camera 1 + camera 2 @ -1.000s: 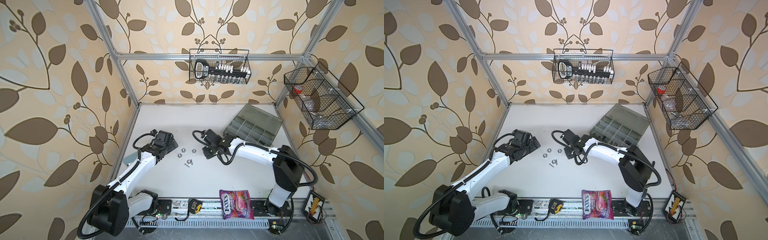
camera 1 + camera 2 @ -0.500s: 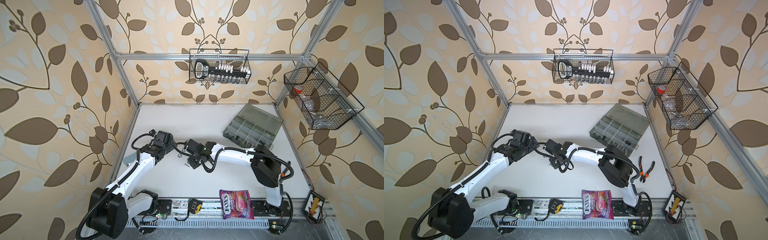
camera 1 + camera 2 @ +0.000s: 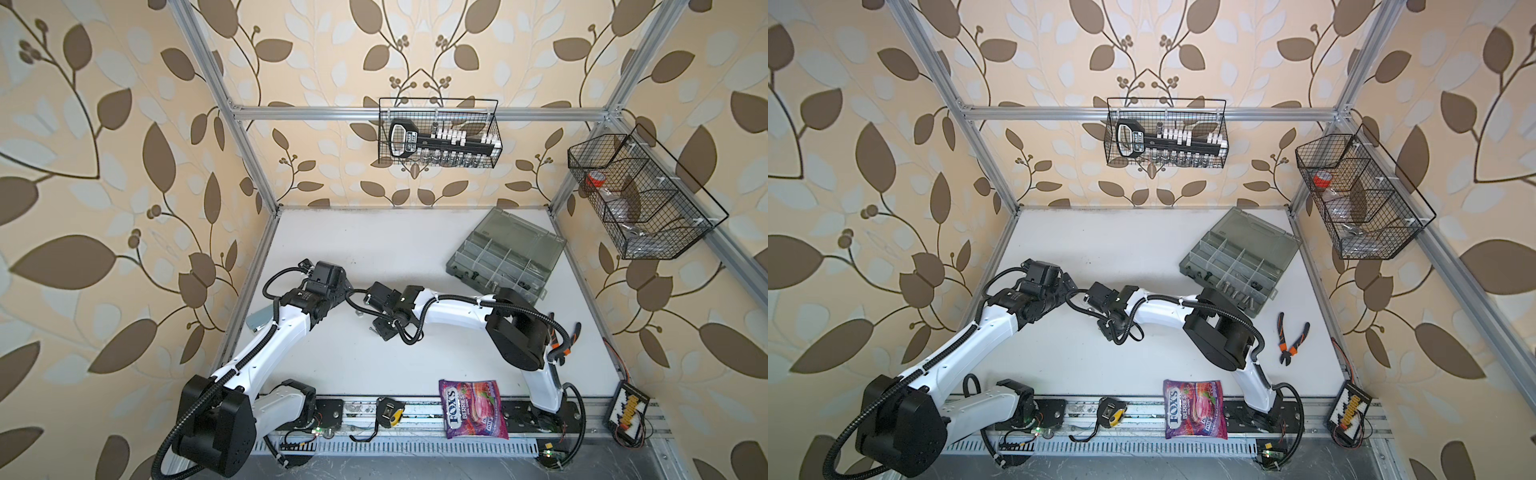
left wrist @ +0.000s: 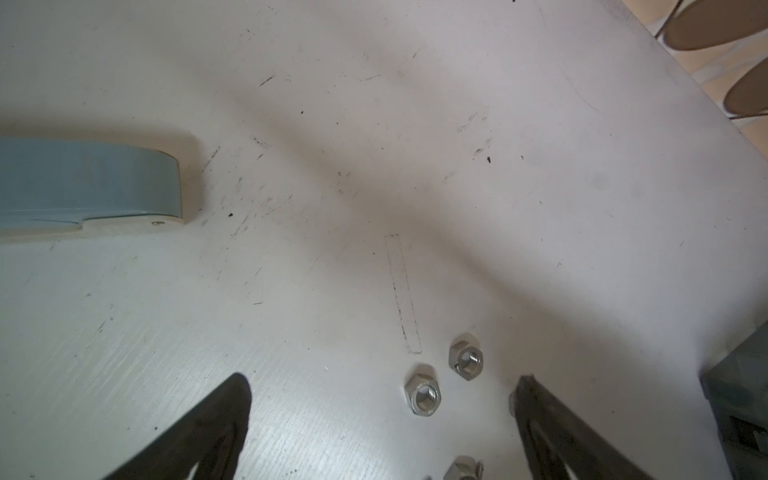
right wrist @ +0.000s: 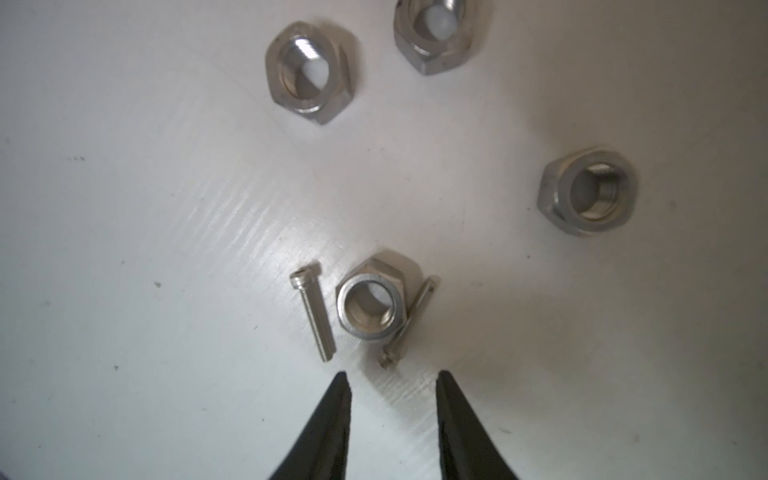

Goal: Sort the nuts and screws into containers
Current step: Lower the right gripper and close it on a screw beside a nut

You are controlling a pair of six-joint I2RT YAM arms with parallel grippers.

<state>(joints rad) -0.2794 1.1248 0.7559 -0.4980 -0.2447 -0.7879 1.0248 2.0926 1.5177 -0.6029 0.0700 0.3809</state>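
White tabletop (image 3: 374,249), open room around nuts (image 5: 370,307) — right end effector (image 5: 392,376) (parted) near.

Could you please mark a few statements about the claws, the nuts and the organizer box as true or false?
1. The right claw grips a silver hexagonal nut. False: its jaws stand apart and empty, just short of it.
2. Four silver nuts lie on the white table in the right wrist view. True.
3. The grey translucent plastic organizer box is closed. False: its lid is open.
4. The left claw is wide open, holding nothing. True.
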